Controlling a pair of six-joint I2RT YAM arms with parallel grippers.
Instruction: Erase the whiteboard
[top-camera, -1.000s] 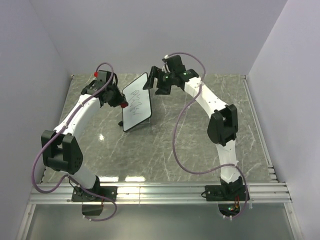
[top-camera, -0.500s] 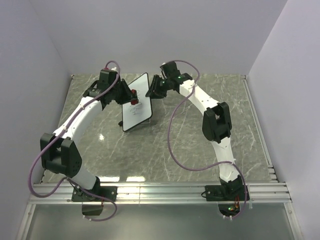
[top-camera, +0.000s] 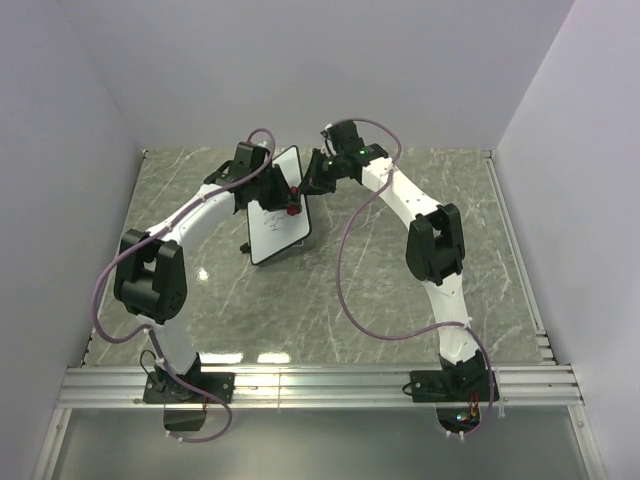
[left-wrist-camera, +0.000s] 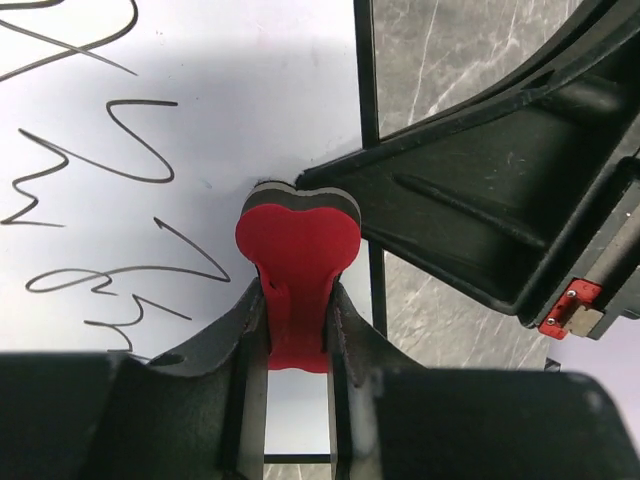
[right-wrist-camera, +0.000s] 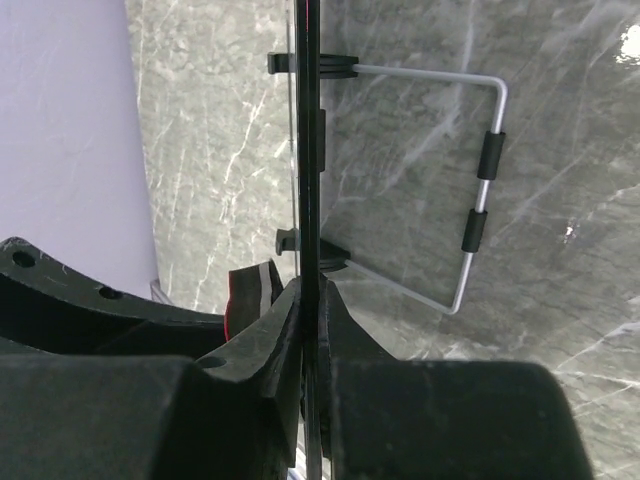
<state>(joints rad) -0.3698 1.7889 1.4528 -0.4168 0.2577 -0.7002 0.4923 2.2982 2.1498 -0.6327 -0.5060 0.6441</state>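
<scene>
I hold the whiteboard (top-camera: 280, 232) by its rim in the pinched right gripper (right-wrist-camera: 310, 300). Light, thin and tippy, it leans on its wire stand (right-wrist-camera: 480, 190) at the table's (top-camera: 400, 290) far middle. My left gripper (left-wrist-camera: 295, 305) clamps the red eraser (left-wrist-camera: 297, 235) against its face.

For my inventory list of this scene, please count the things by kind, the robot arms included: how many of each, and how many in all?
whiteboard: 1
red eraser: 1
robot arms: 2, the left arm and the right arm
Total: 4
</scene>
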